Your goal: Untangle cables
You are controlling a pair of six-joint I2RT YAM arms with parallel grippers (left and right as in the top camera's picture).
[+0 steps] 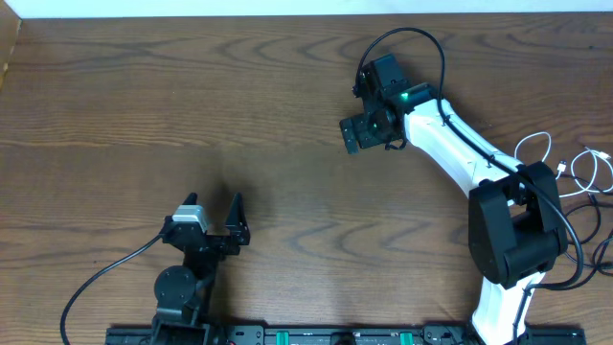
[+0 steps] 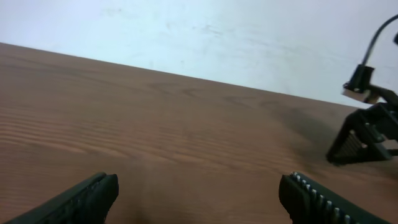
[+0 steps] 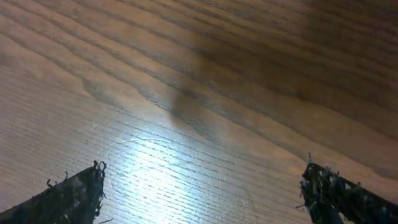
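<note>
The cables lie at the table's far right edge in the overhead view. A white cord [image 1: 578, 171] loops there with small plug ends, and thin black cords [image 1: 601, 240] curve just below it, partly cut off by the frame. My right gripper [image 1: 362, 134] is open and empty over bare wood well to the left of them; its wrist view [image 3: 199, 193] shows only wood between the fingers. My left gripper [image 1: 222, 216] is open and empty near the front left, with only bare table between its fingers [image 2: 199, 199]. No loose cable shows in either wrist view.
The wooden table [image 1: 192, 105] ends at a white wall at the back. The right arm's base [image 1: 512, 240] stands between the cables and the table's middle. The right gripper shows in the left wrist view [image 2: 367, 130]. A thick black arm wire [image 1: 105, 273] runs at the front left.
</note>
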